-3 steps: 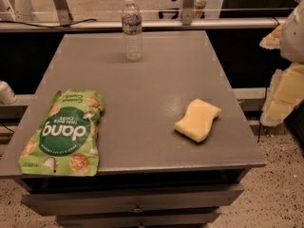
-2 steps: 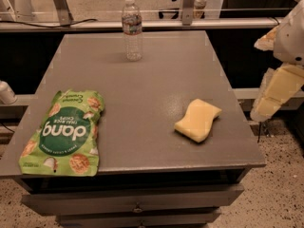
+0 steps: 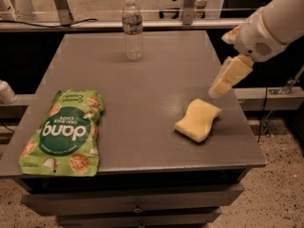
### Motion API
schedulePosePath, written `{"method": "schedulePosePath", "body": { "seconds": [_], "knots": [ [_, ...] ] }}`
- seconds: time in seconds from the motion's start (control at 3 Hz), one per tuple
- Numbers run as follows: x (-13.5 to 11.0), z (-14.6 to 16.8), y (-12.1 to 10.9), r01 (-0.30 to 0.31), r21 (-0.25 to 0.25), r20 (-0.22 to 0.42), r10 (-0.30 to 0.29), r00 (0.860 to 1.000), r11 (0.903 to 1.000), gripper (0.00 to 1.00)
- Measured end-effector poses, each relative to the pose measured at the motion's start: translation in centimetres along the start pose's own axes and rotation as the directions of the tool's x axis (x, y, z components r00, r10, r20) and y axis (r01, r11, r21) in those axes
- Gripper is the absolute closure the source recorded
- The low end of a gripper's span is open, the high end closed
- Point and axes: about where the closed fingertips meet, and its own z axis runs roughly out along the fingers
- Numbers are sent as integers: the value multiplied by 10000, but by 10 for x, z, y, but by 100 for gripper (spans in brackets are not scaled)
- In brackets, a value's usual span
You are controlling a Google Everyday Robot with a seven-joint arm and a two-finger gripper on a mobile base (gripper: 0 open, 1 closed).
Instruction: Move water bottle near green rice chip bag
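Observation:
The water bottle, clear and ribbed with a white cap and a dark label band, stands upright at the far middle of the grey table. The green rice chip bag, bright green with "dang" in a dark circle, lies flat at the near left corner. My gripper hangs from the white arm at the right, above the table's right edge, just above and to the right of the yellow sponge. It is far from the bottle and holds nothing I can see.
A yellow wavy sponge lies on the right part of the table. Metal frame posts and a rail run behind the table's far edge. A white object sits off the left side. Drawers are below the front edge.
My arm has swung in from the right edge toward the table, and the gripper now hovers over the table's right side near the sponge. The bottle, bag and sponge have not moved.

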Motion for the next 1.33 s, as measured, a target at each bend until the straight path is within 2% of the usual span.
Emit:
{"method": "schedulePosePath", "body": {
  "seconds": [0.33,0.67,1.0,1.33],
  "knots": [
    [-31,35,-37,-290,218,1148,263,9930,9993,0],
    [-64,70,-72,-887,376,2318,776,9697,9953,0],
    [-105,98,-95,-1350,307,3366,1169,9344,9904,0],
    [-105,98,-95,-1349,306,3366,1169,9344,9904,0]
  ]
}}
